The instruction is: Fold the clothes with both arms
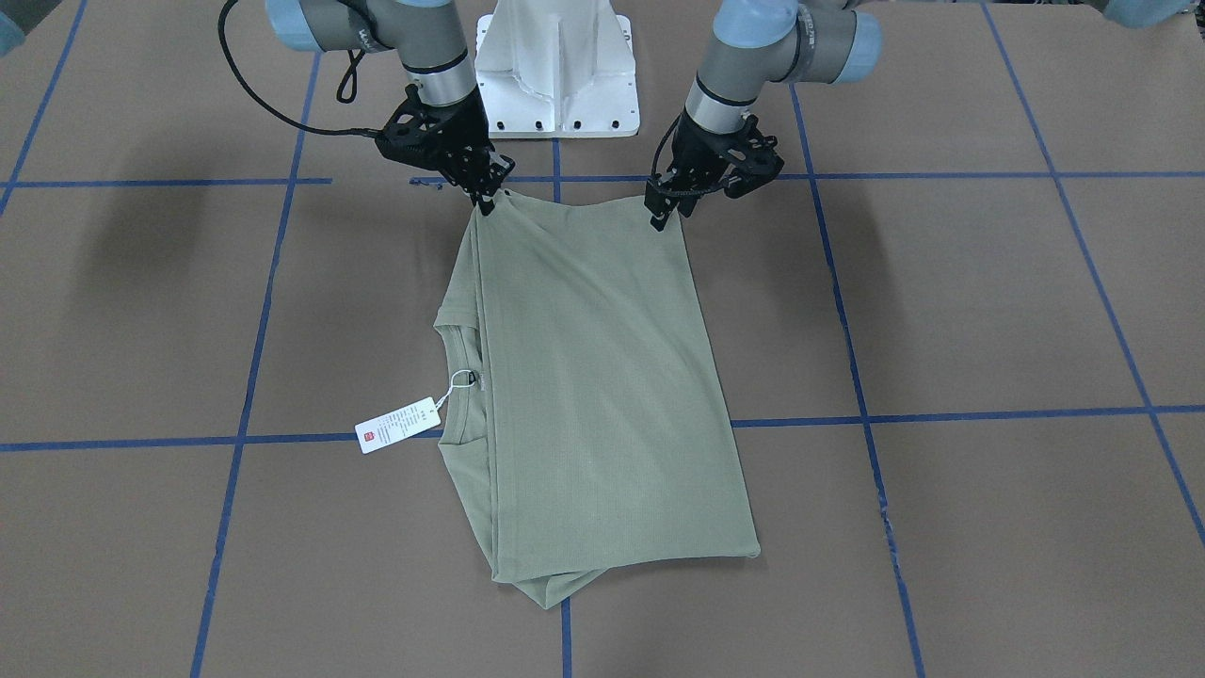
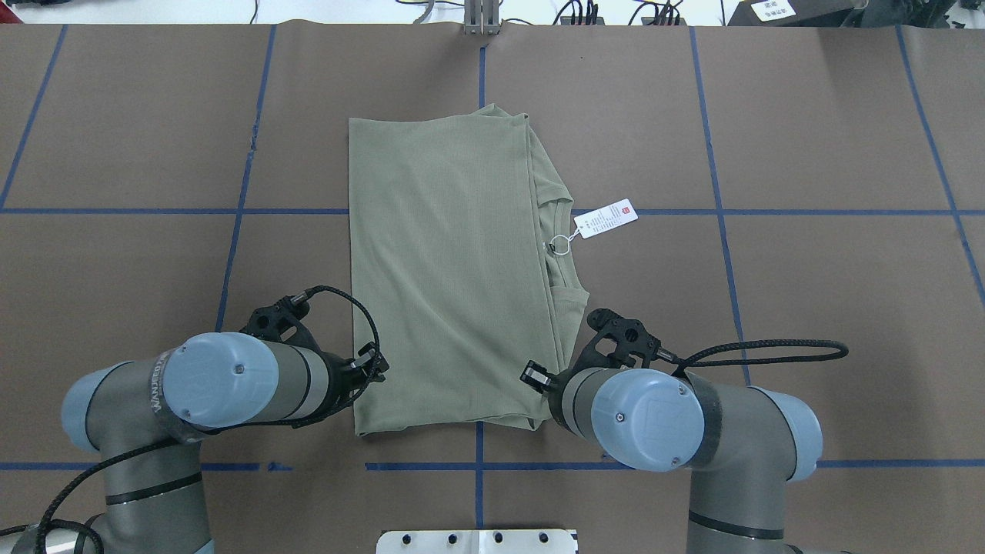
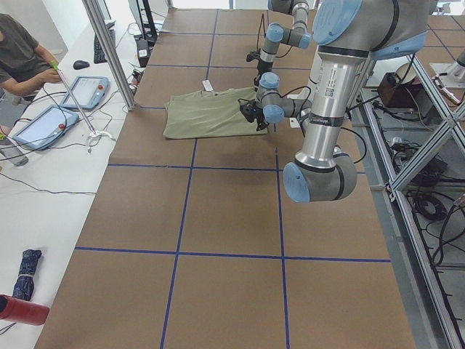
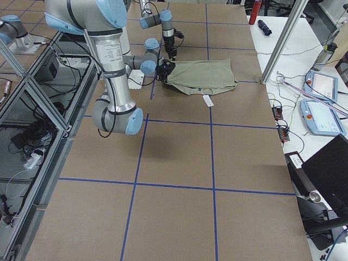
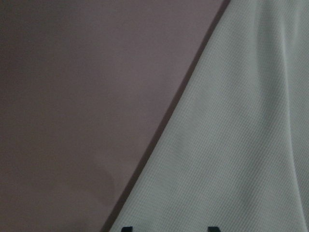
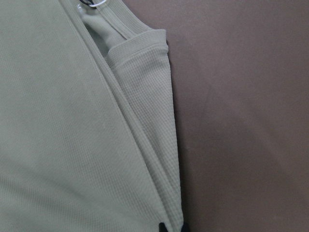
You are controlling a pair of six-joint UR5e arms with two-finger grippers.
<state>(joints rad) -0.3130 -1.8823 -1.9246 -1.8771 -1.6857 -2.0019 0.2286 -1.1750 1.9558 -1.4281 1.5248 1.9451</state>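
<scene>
"What are the pincers doing?"

"My right pincer (image 1: pixel 485 201) is pressed together on a near corner of the shirt (image 1: pixel 602 377), on the side where the collar (image 1: pixel 461 356) shows. In its wrist view the two tips sit tight on the cloth edge. My left pincer (image 1: pixel 658 217) is at the other near corner. In its wrist view the tips look apart, with cloth between them, so I cannot tell if it has a grip or not."

"And where is the shirt?"

"In the middle of the table (image 1: pixel 941 301). It runs from the pincers out, away from the robot. The near edge seems to sag a little between the two corners, so I think it is just off the table. The rest lies flat. The tag (image 1: pixel 397 426) sticks out on its string beside the collar."

"How much is done?"

"A good bit, I think. No sleeves show, and the shirt is one long, tidy strip with layers down the collar side. So the side folds look done. What is left, I'd say, is to bring the near end over to the far end, once or twice, to make a small pile. That fold is not made yet."
</scene>
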